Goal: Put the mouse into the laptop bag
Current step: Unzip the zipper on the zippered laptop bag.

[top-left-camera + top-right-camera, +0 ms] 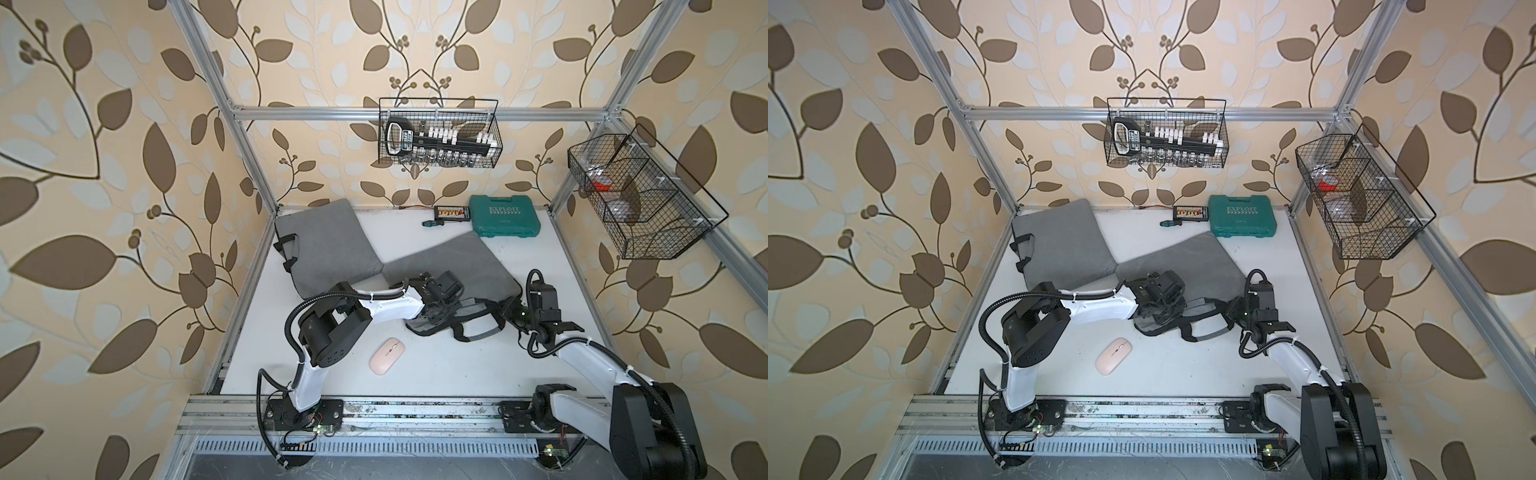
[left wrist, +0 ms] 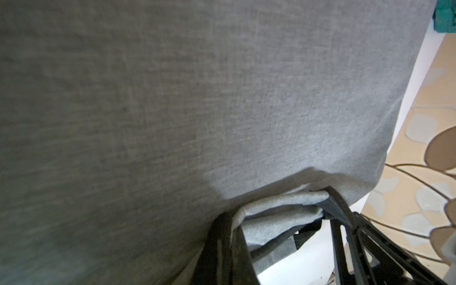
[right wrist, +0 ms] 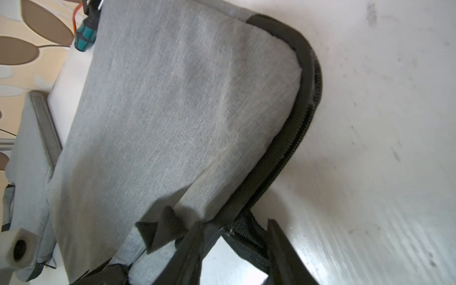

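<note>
The mouse (image 1: 387, 355) (image 1: 1113, 356), pale pink, lies flat on the white table (image 1: 436, 374) in both top views. It sits near the front, between the two arm bases, with nothing touching it. It is outside the laptop bag (image 1: 453, 266) (image 1: 1183, 266), a little way in front of the bag's near edge.

The laptop bag is grey and lies flat in the middle of the table, one corner touching a second grey bag (image 1: 324, 245) at the back left.

The left gripper (image 1: 440, 309) (image 2: 280, 204) is at the bag's near edge. In the left wrist view its fingers (image 2: 222, 237) are clamped on a fold of the grey cloth, which bunches up between them.

The right gripper (image 1: 509, 309) (image 3: 234, 223) is at the bag's near right corner. In the right wrist view its fingers (image 3: 278, 237) stand apart, with bare table showing between them. The bag's black strap (image 3: 246, 243) and zipped edge run through the gap. One finger is against the bag's corner, and I cannot tell whether the other touches the strap.

At the back of the table a green tool case (image 1: 505, 222) lies closed, just behind the bag's far corner. A small screwdriver (image 1: 432, 223) lies just to one side of it.
</note>
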Robot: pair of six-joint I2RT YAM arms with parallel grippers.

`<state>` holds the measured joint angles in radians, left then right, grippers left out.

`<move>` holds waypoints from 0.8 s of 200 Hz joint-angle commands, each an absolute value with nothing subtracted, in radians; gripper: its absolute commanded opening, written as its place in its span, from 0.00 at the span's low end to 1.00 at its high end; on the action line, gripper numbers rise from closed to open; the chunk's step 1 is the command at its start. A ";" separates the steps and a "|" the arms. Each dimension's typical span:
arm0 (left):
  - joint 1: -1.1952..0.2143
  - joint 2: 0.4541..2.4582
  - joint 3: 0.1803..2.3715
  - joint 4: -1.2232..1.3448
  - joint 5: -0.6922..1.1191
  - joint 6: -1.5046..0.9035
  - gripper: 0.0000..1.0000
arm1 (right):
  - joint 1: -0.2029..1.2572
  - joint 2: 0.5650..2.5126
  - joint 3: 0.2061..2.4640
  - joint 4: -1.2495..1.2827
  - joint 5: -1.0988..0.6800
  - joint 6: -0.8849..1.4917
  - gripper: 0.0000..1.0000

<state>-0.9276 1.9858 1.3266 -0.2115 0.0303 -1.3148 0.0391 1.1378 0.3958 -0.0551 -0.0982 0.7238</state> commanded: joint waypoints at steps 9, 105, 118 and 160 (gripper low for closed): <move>-0.894 2.010 1.343 -0.290 -0.014 -1.284 0.00 | 0.092 1.187 0.440 -0.034 -0.050 0.707 0.39; -0.894 2.005 1.334 -0.276 -0.011 -1.288 0.00 | 0.129 1.212 0.447 -0.089 0.001 0.748 0.22; -0.894 2.003 1.332 -0.273 -0.010 -1.287 0.00 | 0.129 1.218 0.448 -0.102 0.004 0.759 0.21; -0.895 1.997 1.328 -0.273 -0.013 -1.289 0.00 | 0.153 1.195 0.437 -0.126 0.020 0.771 0.21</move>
